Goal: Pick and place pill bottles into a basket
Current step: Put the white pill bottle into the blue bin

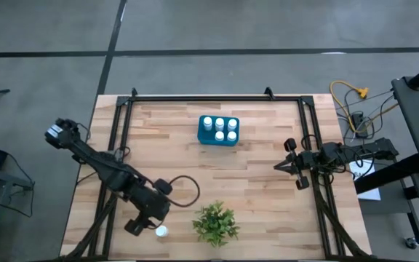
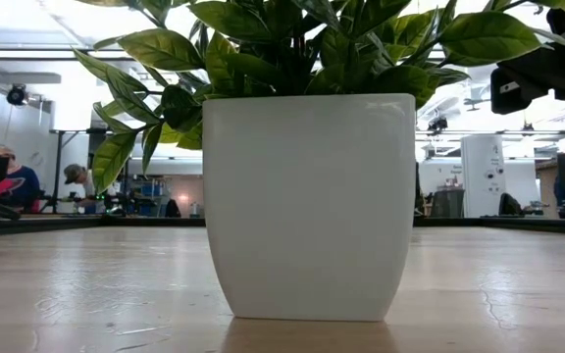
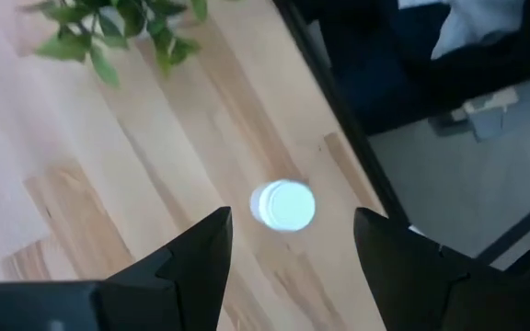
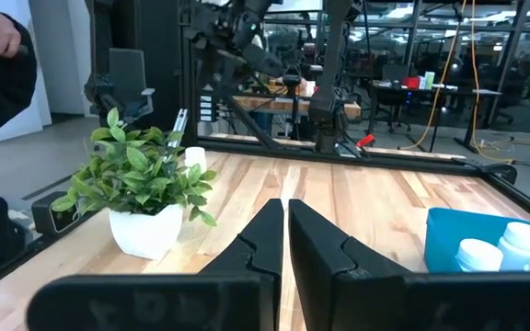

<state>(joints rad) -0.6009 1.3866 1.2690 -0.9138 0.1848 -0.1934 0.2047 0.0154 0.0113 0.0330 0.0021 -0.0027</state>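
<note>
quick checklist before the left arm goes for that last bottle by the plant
1. Left gripper open, fingers still above the pill bottle: ok.
2. Bottle upright, cap facing the wrist camera, nothing touching it: ok.
3. Plant apart from the bottle, clear of the fingers: ok, though close.
4. Bottle near the table's near edge; a nudge could roll it off: not ok, go slowly.
5. Basket has room; five bottles in it, one slot free: ok.
6. Right gripper shut, parked at the right side, out of the path: ok.
</note>
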